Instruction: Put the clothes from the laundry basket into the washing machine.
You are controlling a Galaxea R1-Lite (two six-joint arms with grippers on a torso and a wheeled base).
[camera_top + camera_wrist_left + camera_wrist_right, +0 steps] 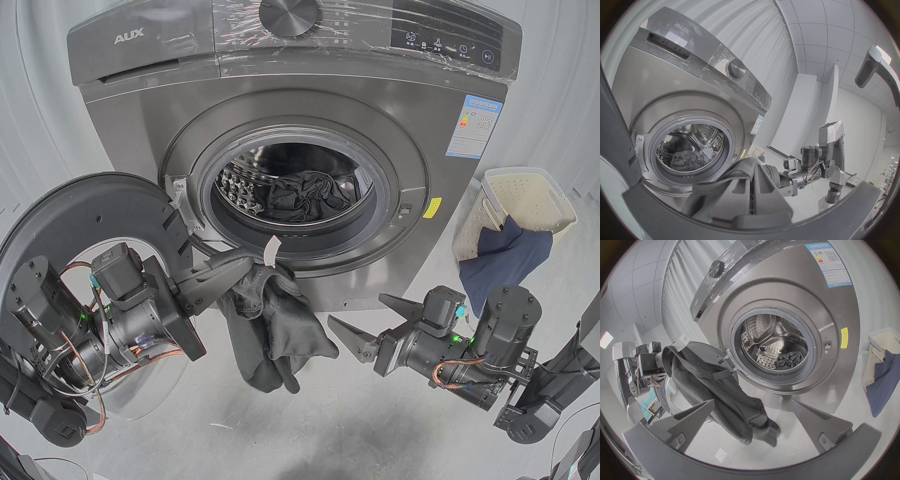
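Note:
My left gripper [245, 264] is shut on a dark grey garment [275, 325] that hangs below the washing machine's open port [300, 187]; the same dark grey garment [725, 396] has a white tag. Cloth bunches over the shut fingers [762, 193]. A dark garment [303, 197] lies inside the drum. My right gripper [369, 322] is open and holds nothing, low in front of the machine, to the right of the hanging garment. The cream laundry basket [531, 200] stands right of the machine, with a navy garment [503, 262] draped over its front rim.
The round door [94, 219] is swung open to the left, behind my left arm. The washing machine [294, 94] fills the space ahead. Bare grey floor [350, 425] lies in front, with a small white scrap [720, 455] on it.

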